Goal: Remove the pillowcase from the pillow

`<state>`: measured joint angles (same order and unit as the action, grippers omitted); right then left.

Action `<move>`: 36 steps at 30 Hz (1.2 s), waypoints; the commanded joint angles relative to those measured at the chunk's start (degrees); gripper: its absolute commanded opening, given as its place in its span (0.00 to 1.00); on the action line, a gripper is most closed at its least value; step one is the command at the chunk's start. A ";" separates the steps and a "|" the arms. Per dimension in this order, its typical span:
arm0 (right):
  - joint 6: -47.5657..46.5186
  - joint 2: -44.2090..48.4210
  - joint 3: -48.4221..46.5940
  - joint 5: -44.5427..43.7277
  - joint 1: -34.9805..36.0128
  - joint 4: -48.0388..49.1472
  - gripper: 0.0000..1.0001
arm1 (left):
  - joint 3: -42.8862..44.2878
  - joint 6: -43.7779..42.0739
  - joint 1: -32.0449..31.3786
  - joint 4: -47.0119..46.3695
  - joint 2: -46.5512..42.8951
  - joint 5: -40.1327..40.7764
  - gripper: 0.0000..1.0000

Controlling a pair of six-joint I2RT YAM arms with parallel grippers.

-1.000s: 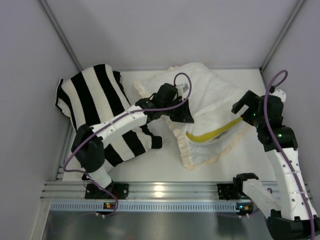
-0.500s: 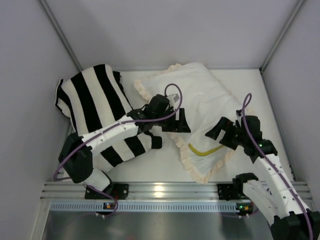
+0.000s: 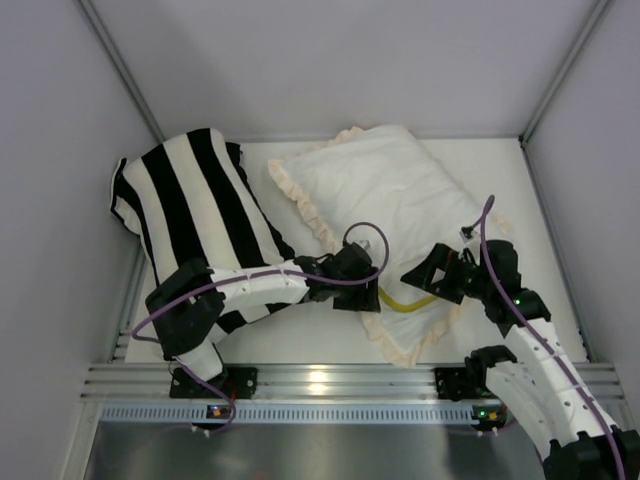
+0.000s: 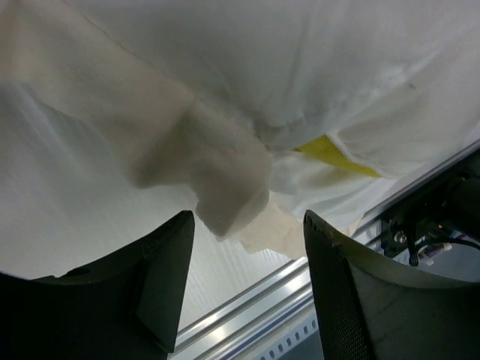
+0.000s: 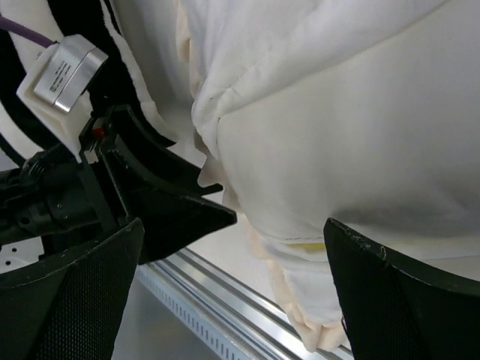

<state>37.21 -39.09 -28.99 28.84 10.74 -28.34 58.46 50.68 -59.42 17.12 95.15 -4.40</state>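
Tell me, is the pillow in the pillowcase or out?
Mostly in. The pillowcase covers nearly all of the pillow; only its yellow band peeks from the near opening in the top view.

Pale grey walls (image 3: 330, 60) enclose white table (image 3: 320, 335); aluminium rail (image 3: 330, 380) along near edge, catching light.

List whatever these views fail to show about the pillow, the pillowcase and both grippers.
Pillow: top view, the pillowcase hides all but its yellow band.
Pillowcase opening: top view, the left gripper and right gripper overlap it.
Frill: left wrist view, too blurred to tell whether the fingers touch it.
Striped cushion: top view, left arm covers its near part.
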 commanded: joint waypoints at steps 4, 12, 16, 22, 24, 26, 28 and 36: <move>-2.67 2.09 -4.23 6.22 0.68 1.09 0.99 | -1.24 1.45 0.27 -8.77 1.35 11.86 0.59; -7.15 2.88 -6.60 8.25 0.86 -5.15 1.00 | -1.50 0.92 0.09 -18.07 6.27 15.31 0.63; -6.71 3.23 -5.46 8.16 1.03 -5.24 1.00 | -1.59 0.13 0.09 -26.00 7.24 14.86 0.00; -5.14 4.02 -4.41 10.09 1.03 -6.73 0.99 | -6.32 -6.88 -0.35 -36.07 -3.46 14.97 0.00; -4.61 4.89 -3.97 10.62 1.03 -6.90 0.99 | -6.86 -9.09 -0.44 -38.91 -5.58 12.33 0.00; -3.47 5.60 -3.79 10.53 0.95 -6.99 1.00 | -6.52 -11.21 -0.52 -41.20 -7.08 8.04 0.00; -2.94 6.66 -3.96 10.27 1.03 -7.43 0.99 | -6.16 -12.35 -0.79 -42.26 -7.61 5.91 0.00; -3.29 9.38 -1.95 3.60 1.03 -9.28 0.99 | -5.99 -15.51 -1.23 -43.32 -10.87 2.82 0.00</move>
<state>33.78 -30.02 -31.94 35.73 11.09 -36.36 51.07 37.89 -60.05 -18.41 88.23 1.50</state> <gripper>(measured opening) 0.993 0.037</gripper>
